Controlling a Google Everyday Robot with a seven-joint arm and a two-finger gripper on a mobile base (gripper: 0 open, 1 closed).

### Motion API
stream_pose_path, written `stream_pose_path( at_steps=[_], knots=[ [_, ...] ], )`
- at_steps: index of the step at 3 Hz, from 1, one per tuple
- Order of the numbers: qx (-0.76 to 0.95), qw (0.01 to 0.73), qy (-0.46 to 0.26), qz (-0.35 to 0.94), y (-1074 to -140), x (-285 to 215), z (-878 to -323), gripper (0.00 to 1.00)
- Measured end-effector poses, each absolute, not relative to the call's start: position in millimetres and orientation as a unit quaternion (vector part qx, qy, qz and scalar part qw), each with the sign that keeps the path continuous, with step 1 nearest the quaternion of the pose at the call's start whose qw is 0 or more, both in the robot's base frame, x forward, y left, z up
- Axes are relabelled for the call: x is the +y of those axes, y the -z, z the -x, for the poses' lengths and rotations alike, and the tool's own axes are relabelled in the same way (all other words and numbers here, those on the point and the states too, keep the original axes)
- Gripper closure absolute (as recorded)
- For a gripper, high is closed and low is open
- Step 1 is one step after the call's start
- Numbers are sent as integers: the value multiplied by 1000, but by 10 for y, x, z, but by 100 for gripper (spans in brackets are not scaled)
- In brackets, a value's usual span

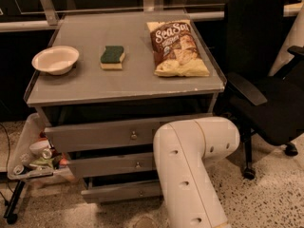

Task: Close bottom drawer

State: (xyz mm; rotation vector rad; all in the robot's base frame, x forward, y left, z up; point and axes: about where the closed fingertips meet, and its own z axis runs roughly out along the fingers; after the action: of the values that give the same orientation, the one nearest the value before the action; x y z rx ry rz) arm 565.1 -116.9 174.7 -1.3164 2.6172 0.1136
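Observation:
The bottom drawer (118,192) is the lowest of three grey fronts on the cabinet, with a small round metal knob (140,193). A dark gap shows above its front panel, so it stands slightly pulled out. My white arm (190,170) bends in front of the right part of the drawers and hides that end of the bottom drawer. My gripper is out of view, hidden behind the arm.
The cabinet top (85,82) carries a white bowl (55,59), a green sponge (112,56) and a chip bag (176,47). A black office chair (266,84) stands close on the right. A tray of clutter (33,158) on a stand sits at the left.

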Motion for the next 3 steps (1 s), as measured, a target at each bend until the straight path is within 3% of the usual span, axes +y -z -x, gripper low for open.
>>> stream_pose_path(
  at_steps=[1, 3],
  knots=[
    [888, 105, -38, 447, -1746, -1169, -5651, 81],
    [888, 105, -39, 447, -1746, -1169, -5651, 35]
  ],
)
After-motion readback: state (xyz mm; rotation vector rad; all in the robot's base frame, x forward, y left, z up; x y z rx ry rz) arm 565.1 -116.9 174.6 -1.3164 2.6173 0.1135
